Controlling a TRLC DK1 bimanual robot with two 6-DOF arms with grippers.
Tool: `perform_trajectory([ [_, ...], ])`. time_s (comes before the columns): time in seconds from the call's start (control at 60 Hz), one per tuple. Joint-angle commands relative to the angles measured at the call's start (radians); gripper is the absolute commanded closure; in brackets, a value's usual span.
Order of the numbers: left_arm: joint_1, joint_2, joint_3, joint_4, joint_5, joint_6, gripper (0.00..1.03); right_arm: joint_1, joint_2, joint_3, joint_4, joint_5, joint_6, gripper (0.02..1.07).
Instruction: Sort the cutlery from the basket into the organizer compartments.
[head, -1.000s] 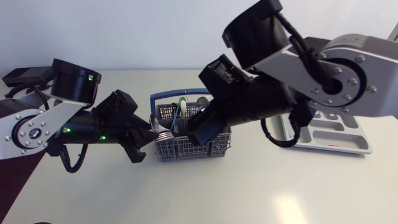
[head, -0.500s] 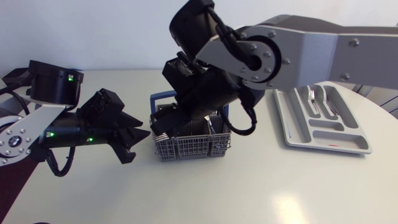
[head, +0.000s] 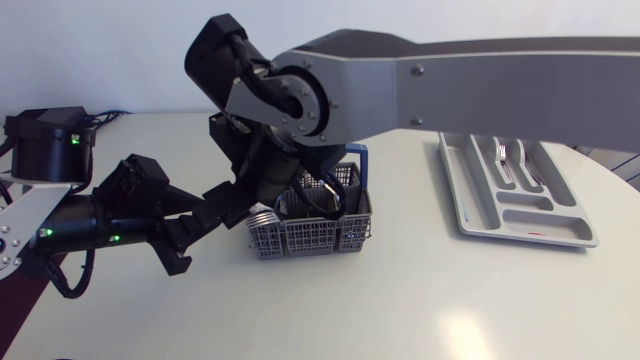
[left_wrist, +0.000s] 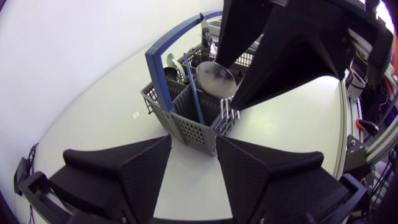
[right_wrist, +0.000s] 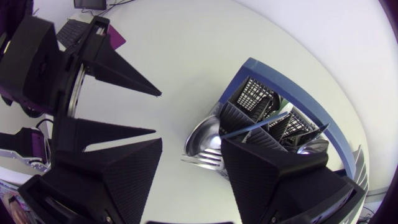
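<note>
Head view, with both wrist views. Over the last second the right arm has swung from the 3 o'clock side across the basket to its 9 o'clock end, and the organizer, well apart at 3 o'clock of the basket, is now uncovered. A few pieces already lie in its 12 o'clock compartments.

The right gripper now hangs over the basket's 9 o'clock corner. Its 2 fingers are spread wide and empty, with a spoon and a fork standing just ahead of them in that corner compartment.

The left gripper has drawn back toward 9 o'clock. It is also wide and holds nothing, and the basket is ahead of it, not touched.

Reading: the right arm appears lined up for a pick of 1 of the 2 utensils. No grasp is made yet, and the sorting remains largely undone.
</note>
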Motion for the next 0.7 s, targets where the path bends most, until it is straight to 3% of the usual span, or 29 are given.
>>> perform_trajectory([
  [0.0, 0.007, -0.018, -0.035, -0.005, 0.009, 0.025, 0.52, 0.009, 0.046, 0.043, -0.019, 0.028, 0.039, 0.52],
  [0.1, 0.007, -0.029, -0.047, -0.004, 0.011, 0.029, 0.52, 0.013, 0.075, 0.066, -0.019, 0.065, 0.045, 0.58],
  [0.35, -0.001, -0.03, -0.052, 0.008, 0.012, 0.031, 0.52, 0.015, 0.086, 0.063, -0.018, 0.106, 0.04, 0.91],
  [0.683, -0.018, -0.025, -0.044, 0.011, 0.012, 0.023, 0.52, -0.016, 0.008, 0.015, -0.032, 0.117, 0.01, 1.0],
])
